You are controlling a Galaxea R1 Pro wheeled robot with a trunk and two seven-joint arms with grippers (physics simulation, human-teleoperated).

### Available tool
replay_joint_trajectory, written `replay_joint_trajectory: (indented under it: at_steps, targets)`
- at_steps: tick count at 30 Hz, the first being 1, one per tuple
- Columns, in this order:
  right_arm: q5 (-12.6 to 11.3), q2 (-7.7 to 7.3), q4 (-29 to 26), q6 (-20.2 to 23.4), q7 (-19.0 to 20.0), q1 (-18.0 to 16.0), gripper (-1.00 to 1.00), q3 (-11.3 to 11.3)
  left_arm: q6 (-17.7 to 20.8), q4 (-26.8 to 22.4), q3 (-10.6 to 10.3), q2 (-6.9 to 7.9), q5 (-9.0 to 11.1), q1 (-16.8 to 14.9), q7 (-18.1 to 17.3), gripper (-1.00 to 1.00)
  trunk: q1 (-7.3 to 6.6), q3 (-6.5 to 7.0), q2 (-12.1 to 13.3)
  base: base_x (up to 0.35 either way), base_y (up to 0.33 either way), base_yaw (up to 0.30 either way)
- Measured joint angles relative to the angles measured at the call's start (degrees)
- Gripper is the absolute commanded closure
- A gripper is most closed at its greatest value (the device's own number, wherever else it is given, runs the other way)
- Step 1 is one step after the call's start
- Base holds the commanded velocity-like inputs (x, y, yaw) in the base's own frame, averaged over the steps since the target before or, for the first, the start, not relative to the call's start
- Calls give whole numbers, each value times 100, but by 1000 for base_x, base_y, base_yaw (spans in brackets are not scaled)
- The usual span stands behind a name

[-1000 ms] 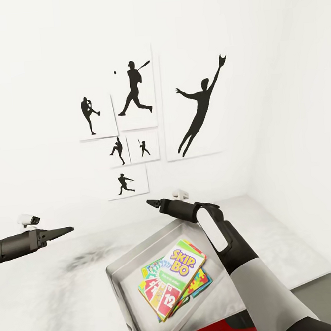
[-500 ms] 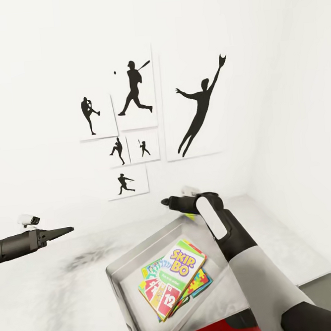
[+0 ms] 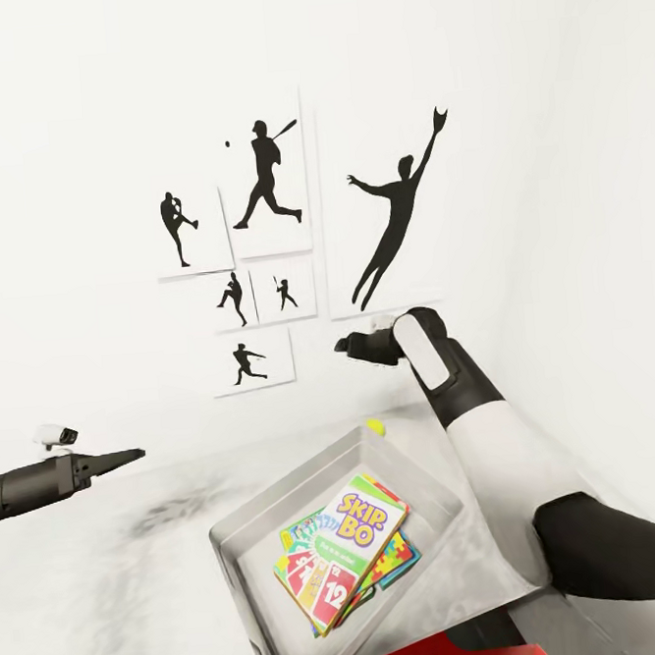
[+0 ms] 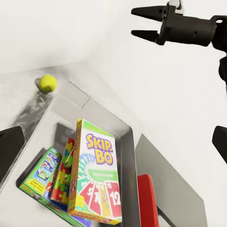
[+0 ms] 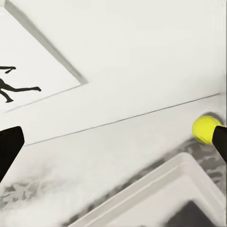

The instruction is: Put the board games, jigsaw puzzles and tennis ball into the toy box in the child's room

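Note:
The light-grey toy box (image 3: 235, 532) sits on the pale table (image 3: 91, 582). In it, the Skip-Bo board game (image 3: 350, 552) lies on top of a jigsaw puzzle (image 3: 397, 558) and a green-edged board game (image 3: 300, 533). The yellow tennis ball (image 3: 376, 426) rests on the table just behind the box's far corner. My right gripper (image 3: 341, 346) hangs open, high above the ball and in front of the wall. In the right wrist view the ball (image 5: 205, 128) lies beside one finger (image 5: 221, 142). My left gripper (image 3: 136, 454) hovers open at the left, empty. Its wrist view shows the ball (image 4: 48, 83), Skip-Bo (image 4: 97, 175) and the right gripper (image 4: 135, 22).
Baseball silhouette pictures (image 3: 267, 184) hang on the white wall right behind the table. The room corner closes in at the right. A red object (image 3: 461, 652) lies below the box's near right side by a dark grey lower surface (image 3: 641, 559).
My right arm has lifted from just over the toy box's far rim to the height of the wall pictures, uncovering the tennis ball. The left arm has stayed put.

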Motion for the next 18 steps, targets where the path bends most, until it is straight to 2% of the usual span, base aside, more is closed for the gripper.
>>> replay_joint_trajectory:
  at_steps: [3, 7, 10, 18]
  targets:
    - [0, 0, 336, -14, -80, -202, -100, -21, 0, 0, 1, 2, -1, 0, 0, -100, 0, 0, 0, 0, 0, 0]
    - [-4, 0, 1276, -35, -348, -670, -100, -39, 0, 0, 3, 3, -3, 0, 0, -100, 0, 0, 0, 0, 0, 0]
    - [-20, 0, 1796, -35, -435, -894, -100, -44, 0, 0, 3, 6, -3, 0, 0, -100, 0, 0, 0, 0, 0, 0]
    - [-25, 0, 2155, 17, -526, -1090, -100, -52, 48, 0, 15, 10, 28, -26, 0, -100, 0, -1, 0, 0, 0, 0]
